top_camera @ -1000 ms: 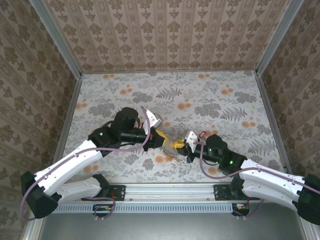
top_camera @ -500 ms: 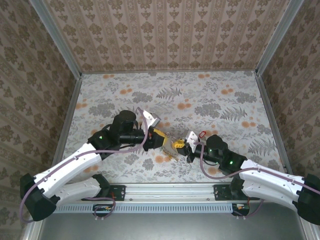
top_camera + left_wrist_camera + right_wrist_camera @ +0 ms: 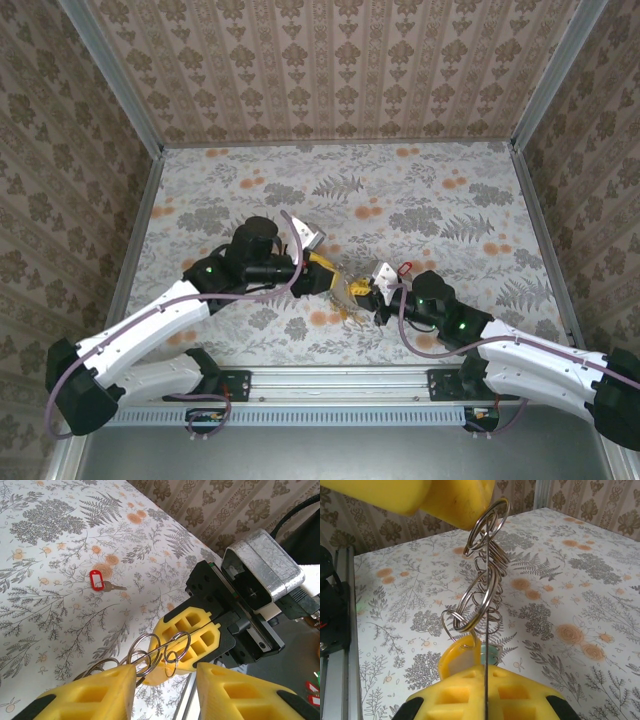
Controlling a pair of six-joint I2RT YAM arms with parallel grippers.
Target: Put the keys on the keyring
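Steadiness first: hold right gripper (image 3: pixel 194 636) pressed together on keyring (image 3: pixel 484 645) above counter (image 3: pixel 50 530), ease spread left gripper (image 3: pixel 167 675) onto rings (image 3: pixel 150 652) without tugging, then fetch red key (image 3: pixel 100 578) lying well apart.

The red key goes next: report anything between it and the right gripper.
Nothing visible does. The red key lies alone on bare tablecloth beside the right gripper, which is shut on the keyring.

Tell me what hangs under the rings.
A yellow key head hangs under the rings, with a teal one just behind it. Their lower parts are covered by the right gripper.
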